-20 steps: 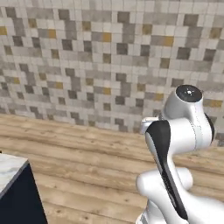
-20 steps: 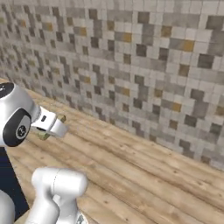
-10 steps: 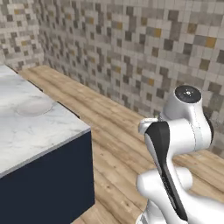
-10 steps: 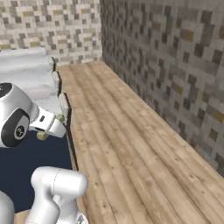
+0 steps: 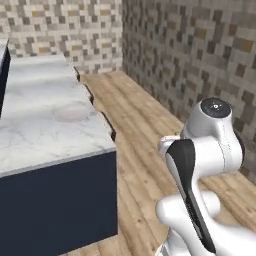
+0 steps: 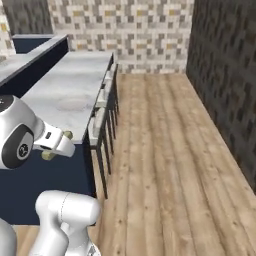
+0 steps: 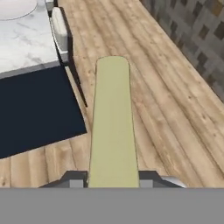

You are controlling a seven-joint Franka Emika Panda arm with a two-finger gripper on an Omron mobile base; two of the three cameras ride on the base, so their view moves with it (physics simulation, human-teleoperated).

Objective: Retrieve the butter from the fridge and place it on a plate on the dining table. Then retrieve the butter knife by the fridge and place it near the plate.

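Olive-yellow butter (image 7: 111,127) is held lengthwise in the nearly closed tool (image 7: 112,178), likely soft and slippery, well short of the plate (image 5: 71,113) mid-counter (image 5: 30,145).

Rendered home kitchen, dining end

A long marble-topped bench (image 5: 45,135) on a navy base, a white plate (image 5: 72,113) on it, plank wood floor (image 6: 165,150) and mosaic-tiled walls (image 6: 130,30) around.

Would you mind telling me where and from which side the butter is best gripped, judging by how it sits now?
By its middle, across the narrow width. In the hand view the butter is a long slim stick running straight out from the gripper, whose jaws already clamp its two long flat sides; both its ends jut free.
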